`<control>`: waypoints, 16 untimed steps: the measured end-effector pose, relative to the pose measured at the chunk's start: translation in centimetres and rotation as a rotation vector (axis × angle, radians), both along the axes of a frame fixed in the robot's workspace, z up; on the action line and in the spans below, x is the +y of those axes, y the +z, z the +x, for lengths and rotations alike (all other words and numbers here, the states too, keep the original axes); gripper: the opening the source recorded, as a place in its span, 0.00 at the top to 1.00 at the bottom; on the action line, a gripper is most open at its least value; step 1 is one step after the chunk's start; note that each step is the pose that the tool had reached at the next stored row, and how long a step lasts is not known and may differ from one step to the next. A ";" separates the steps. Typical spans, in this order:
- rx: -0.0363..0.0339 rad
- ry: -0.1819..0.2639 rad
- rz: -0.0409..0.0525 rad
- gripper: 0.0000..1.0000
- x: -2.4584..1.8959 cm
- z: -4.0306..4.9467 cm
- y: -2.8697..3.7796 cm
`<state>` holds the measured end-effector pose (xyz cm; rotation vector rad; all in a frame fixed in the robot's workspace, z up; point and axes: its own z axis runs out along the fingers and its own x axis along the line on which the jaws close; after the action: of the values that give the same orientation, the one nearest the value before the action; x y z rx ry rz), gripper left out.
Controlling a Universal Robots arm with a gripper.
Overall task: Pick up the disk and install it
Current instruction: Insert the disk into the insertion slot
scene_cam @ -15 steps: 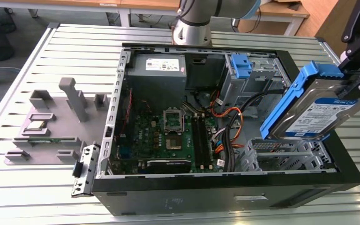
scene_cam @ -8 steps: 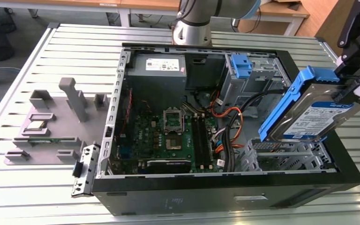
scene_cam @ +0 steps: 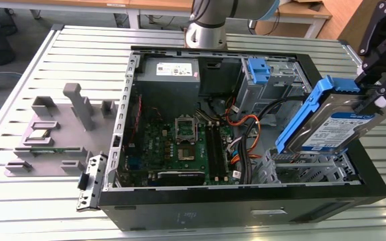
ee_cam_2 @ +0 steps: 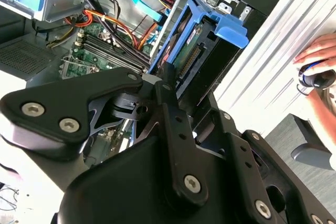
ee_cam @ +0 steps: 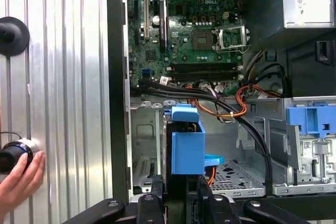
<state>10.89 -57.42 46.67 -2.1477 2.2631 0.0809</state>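
clamping the tilted disk [scene_cam: 327,125] by one end, the pincer [scene_cam: 375,103] hangs over the computer case [scene_cam: 247,203].

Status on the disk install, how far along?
Pick-up looks done: the hand is shut on the disk, holding it tilted above the open computer case. Under way: it hangs over the metal drive bay at the exterior view's right. Left: the disk is not yet seated in that bay.
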 end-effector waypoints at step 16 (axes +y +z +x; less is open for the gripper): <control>0.0000 0.000 0.0001 0.65 0.00 0.00 -1.69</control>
<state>10.89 -57.43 44.99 -2.1477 2.2631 0.0810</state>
